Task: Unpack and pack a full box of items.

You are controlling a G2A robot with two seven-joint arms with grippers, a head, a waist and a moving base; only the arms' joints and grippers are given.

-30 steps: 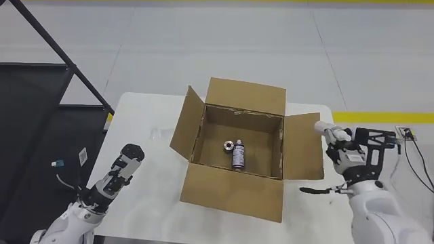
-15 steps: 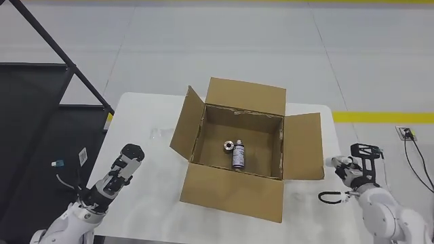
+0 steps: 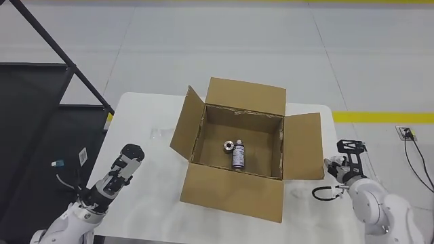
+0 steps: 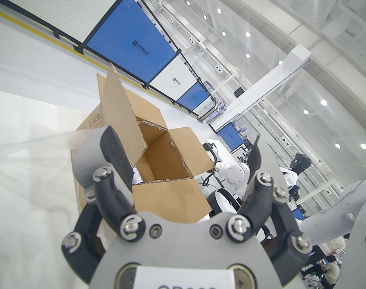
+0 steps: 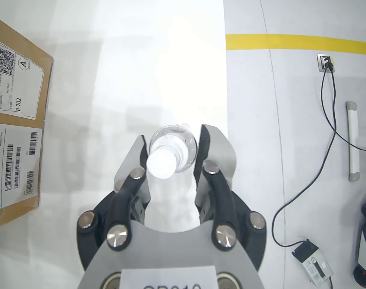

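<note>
The white counter (image 3: 149, 169), rounded at its corners, carries an open cardboard box (image 3: 234, 193) at its middle, all four flaps spread outward. Near the counter's right edge a clear bottle (image 5: 173, 148) with a white cap stands upright.

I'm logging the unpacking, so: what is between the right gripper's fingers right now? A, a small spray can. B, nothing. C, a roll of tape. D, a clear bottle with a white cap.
D: in the right wrist view the right gripper is opening around a clear bottle with a white cap, over the white table.
</note>
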